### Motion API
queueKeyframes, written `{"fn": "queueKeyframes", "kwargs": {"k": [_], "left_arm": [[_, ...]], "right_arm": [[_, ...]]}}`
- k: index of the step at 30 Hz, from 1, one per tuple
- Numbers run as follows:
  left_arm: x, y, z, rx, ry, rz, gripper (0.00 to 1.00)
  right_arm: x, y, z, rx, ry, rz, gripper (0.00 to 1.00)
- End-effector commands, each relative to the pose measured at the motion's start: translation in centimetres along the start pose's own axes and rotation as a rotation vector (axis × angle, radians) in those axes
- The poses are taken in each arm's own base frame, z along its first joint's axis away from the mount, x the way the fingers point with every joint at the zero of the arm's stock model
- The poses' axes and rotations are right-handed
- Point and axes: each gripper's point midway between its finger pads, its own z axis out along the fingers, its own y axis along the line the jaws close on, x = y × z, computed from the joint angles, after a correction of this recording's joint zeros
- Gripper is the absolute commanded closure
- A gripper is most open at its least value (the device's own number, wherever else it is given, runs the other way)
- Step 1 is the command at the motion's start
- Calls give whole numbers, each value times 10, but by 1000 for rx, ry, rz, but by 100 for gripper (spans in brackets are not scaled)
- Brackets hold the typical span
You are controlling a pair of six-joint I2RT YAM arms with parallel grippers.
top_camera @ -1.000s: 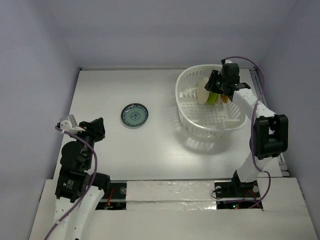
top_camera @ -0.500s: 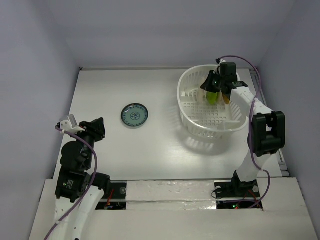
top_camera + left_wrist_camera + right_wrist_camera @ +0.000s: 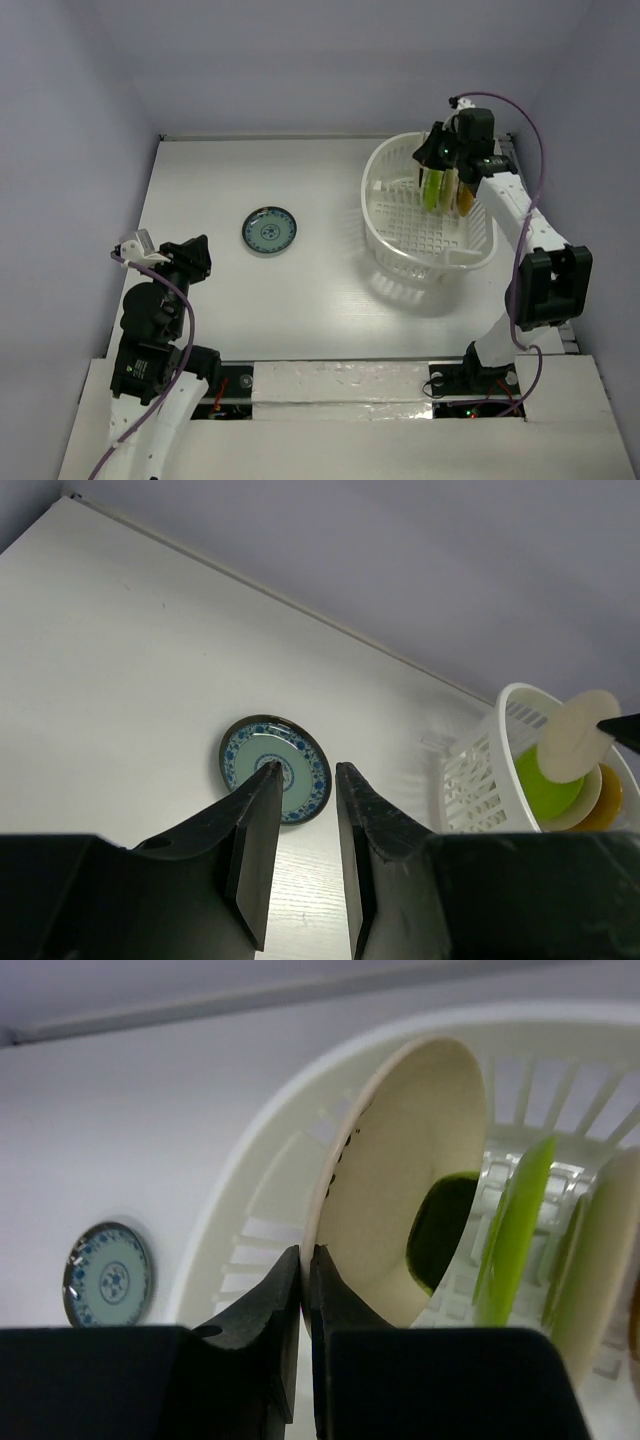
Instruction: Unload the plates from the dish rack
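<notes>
The white dish rack (image 3: 425, 225) stands at the far right of the table. Above it my right gripper (image 3: 305, 1255) is shut on the rim of a cream plate (image 3: 400, 1180), which it holds on edge over the rack's far side. Still upright in the rack (image 3: 250, 1200) are a lime green plate (image 3: 432, 188), a beige plate (image 3: 600, 1260) and an orange-yellow plate (image 3: 463, 196). A teal-patterned plate (image 3: 269, 230) lies flat on the table's middle. My left gripper (image 3: 307, 768) hovers near the front left, open by a narrow gap and empty, facing the teal plate (image 3: 265, 742).
The table's back edge meets the grey wall just behind the rack (image 3: 470, 780). The right arm (image 3: 545, 270) reaches up along the rack's right side. A side wall runs along the table's left edge.
The right gripper has shut on the cream plate and raised it out of its slot, toward the rack's far side. The rack has shifted slightly right. The left arm has not moved.
</notes>
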Motion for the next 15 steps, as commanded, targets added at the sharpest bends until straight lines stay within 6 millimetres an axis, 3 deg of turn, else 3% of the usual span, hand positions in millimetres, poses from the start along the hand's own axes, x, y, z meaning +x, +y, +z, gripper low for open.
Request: {"fn": "queueKeyframes", "kwargs": {"k": [1,4,8,9,11,12,13,15], "left_arm": [[-7,-5,2,23,-33,-3,75],[-8,-5,2,23,-35,-3,75],[-7,-5,2,23,-35,-3,75],[-7,-5,2,23,-35,-3,74],[-8,-5,2,23,-35,-5,74],[-8,-4,1,21,-38,-5,74],[-9,-4,1,20,-40,-6,74],[-9,-4,1,16,-42,-7,74]], "right_arm": [[-61,30,-40,-54,-157,-67,100],[-69,40,-54,-68,-178,-81,100],[-73,78,-74,-134,-203,-124,100],[-72,103,-80,-177,-203,-149,100],[-67,128,-81,-196,-193,-200,100],[-59,142,-80,-209,-171,-222,100],[-49,175,-76,-258,-155,-275,100],[-28,203,-68,-296,-104,-320,100]]}}
